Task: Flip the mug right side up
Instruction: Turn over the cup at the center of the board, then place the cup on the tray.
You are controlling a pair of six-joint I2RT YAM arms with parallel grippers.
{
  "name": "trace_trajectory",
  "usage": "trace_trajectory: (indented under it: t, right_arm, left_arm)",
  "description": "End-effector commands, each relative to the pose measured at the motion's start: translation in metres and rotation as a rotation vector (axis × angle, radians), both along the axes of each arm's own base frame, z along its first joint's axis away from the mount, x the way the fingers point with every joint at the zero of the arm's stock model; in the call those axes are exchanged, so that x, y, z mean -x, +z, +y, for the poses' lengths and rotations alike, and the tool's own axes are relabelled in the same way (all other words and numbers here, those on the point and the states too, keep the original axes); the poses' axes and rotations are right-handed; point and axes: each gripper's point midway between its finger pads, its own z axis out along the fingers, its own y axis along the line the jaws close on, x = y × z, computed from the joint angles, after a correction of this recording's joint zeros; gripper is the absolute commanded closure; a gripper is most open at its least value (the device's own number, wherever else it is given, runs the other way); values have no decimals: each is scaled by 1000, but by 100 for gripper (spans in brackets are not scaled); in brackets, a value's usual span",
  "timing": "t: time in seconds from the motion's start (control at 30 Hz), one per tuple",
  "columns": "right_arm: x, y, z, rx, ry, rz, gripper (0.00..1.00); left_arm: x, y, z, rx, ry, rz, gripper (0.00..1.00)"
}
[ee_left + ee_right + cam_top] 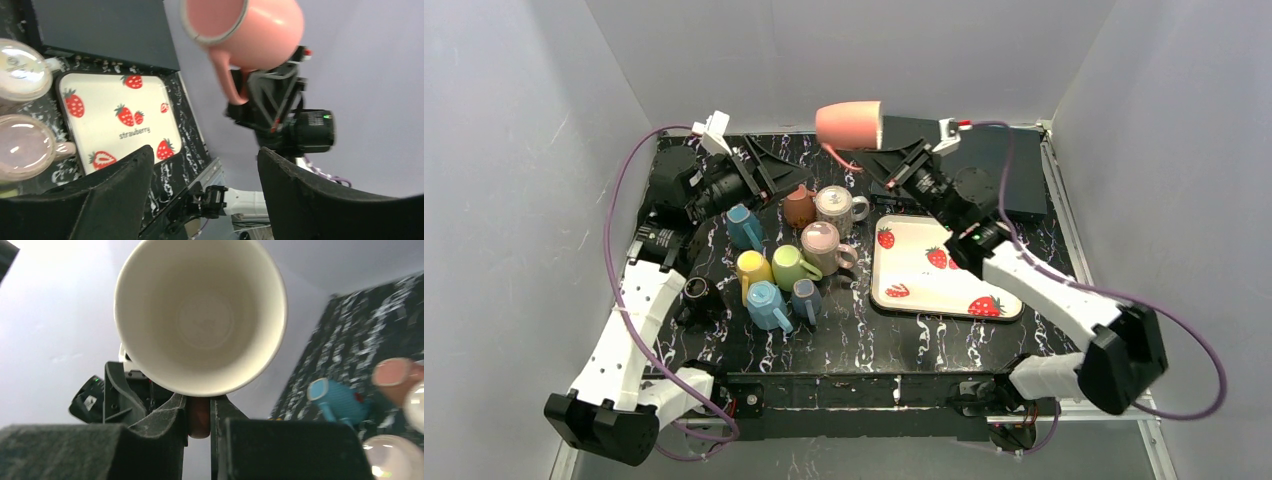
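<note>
A pink mug (849, 124) with a cream inside is held in the air on its side, above the back of the table. My right gripper (871, 160) is shut on its handle; the right wrist view looks straight into the mug's mouth (200, 315), with the handle pinched between the fingers (165, 415). The left wrist view shows the same pink mug (250, 30) and its handle from the side. My left gripper (764, 165) is open and empty, raised over the back left of the table, apart from the mug.
Several mugs cluster on the black marbled table: brown (799, 207), white (836, 205), pink (824, 247), blue (744, 226), yellow (753, 268), green (789, 266), light blue (768, 305). A strawberry tray (904, 270) lies at the right. A dark box (1014, 180) sits at the back right.
</note>
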Motion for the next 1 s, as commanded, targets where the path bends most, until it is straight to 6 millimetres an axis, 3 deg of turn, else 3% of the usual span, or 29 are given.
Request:
trace_trajectory:
  t: [0.0,0.13,0.3,0.4,0.5,0.8,0.97]
  right_arm:
    - [3,45,-58,180,-281,-202,99]
    - [-12,12,-104,514,-492,-125,99]
    - [-12,-43,-178,887,-737,25,99]
    - [-10,-94,-220,1074,-877,160,99]
    - [-9,-143,-247,1234,-923,330,99]
    - [-25,-232,-305,1304,-1013,577,99]
    - [-47,-255,-323,1222,-1009,615,99]
  left_arm:
    - [12,-16,14,-123,48,-16,26]
    - [19,-40,35,-216,149,32,24]
    - [28,-58,54,-294,223,30,23]
    - [31,-67,57,-341,216,58,23]
    - [35,-77,60,-377,211,75,24]
    - [48,-124,79,-362,327,141,24]
    - [44,-133,83,-422,328,183,25]
